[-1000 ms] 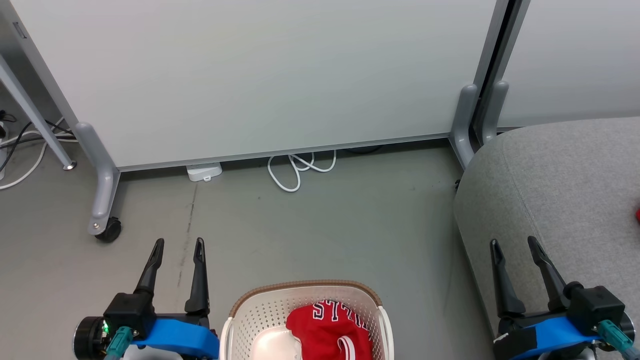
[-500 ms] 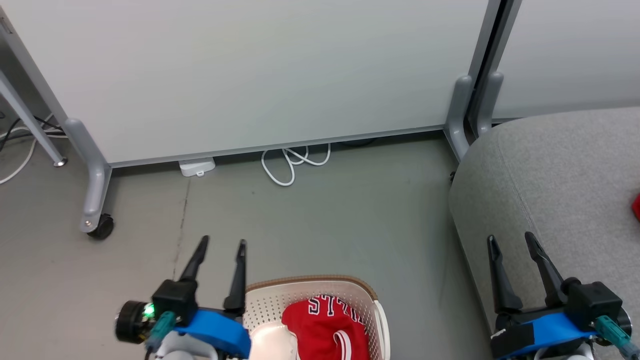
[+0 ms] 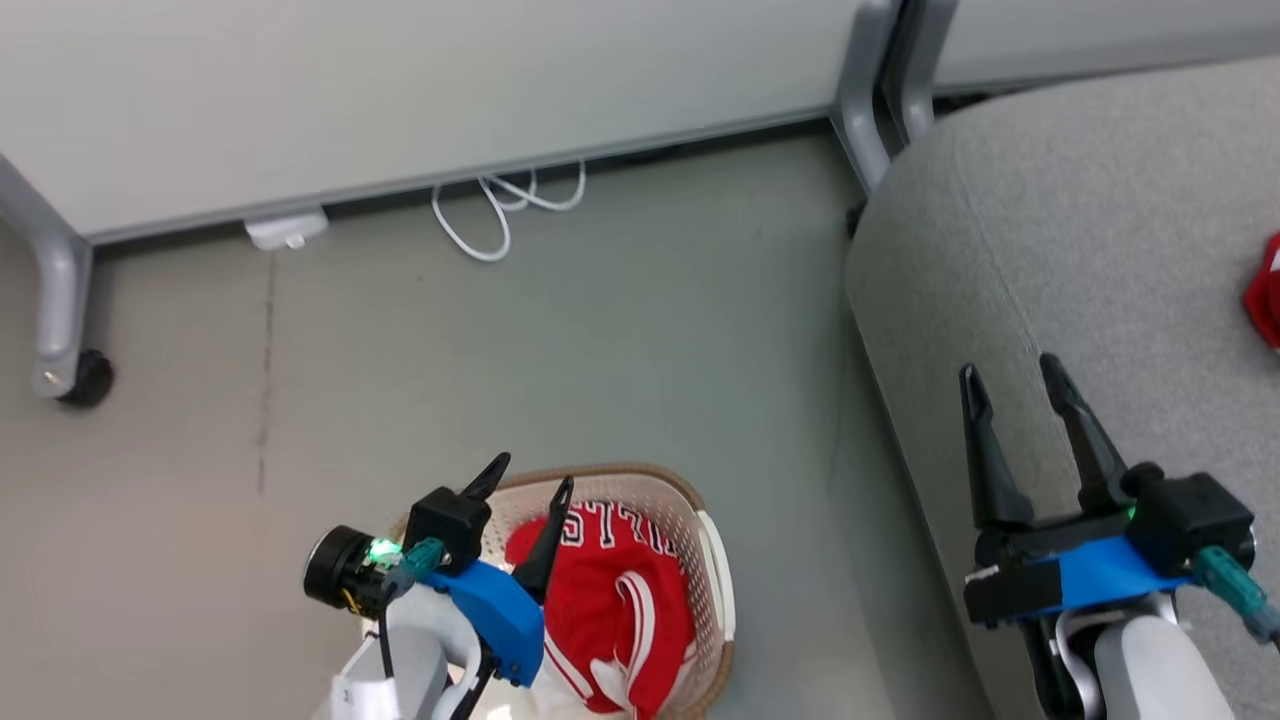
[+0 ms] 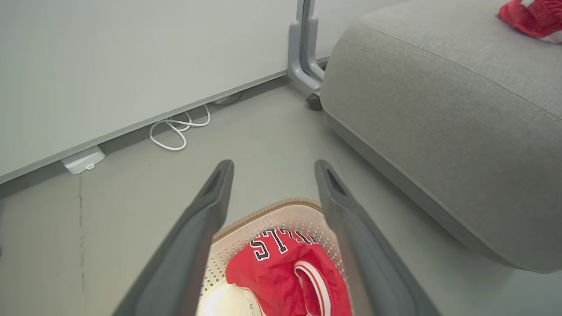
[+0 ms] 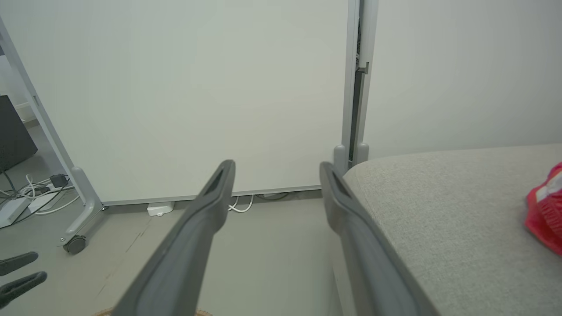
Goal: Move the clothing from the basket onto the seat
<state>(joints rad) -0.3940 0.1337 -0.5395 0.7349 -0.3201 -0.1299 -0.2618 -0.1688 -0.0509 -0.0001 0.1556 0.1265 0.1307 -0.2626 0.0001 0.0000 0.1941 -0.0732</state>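
Clothing (image 3: pixel 600 590): red garment with white stripes and block letters, heaped in the basket (image 3: pixel 716 585). The lettered part lies towards the basket's far edge, the striped trim towards its near right corner.

Basket: on the floor (image 3: pixel 650 330), near the left edge of the seat (image 3: pixel 1100 250) but apart from it.

Second red piece (image 3: pixel 1265 300): at the seat's right edge.

Left gripper (image 3: pixel 534 471): fingers spread, empty, over the basket's left edge, tips at the far rim, beyond the heap.

Right gripper (image 3: pixel 1008 366): fingers spread, empty, over the seat's near left edge.

Step, as I judge it: left-arm pick. I would lower the tips onto the raised fold mid-heap, clear of the perforated wall. I would close deep enough to gather several layers so nothing slips. Then I would lift straight until the cloth clears the rim before swinging towards the seat.
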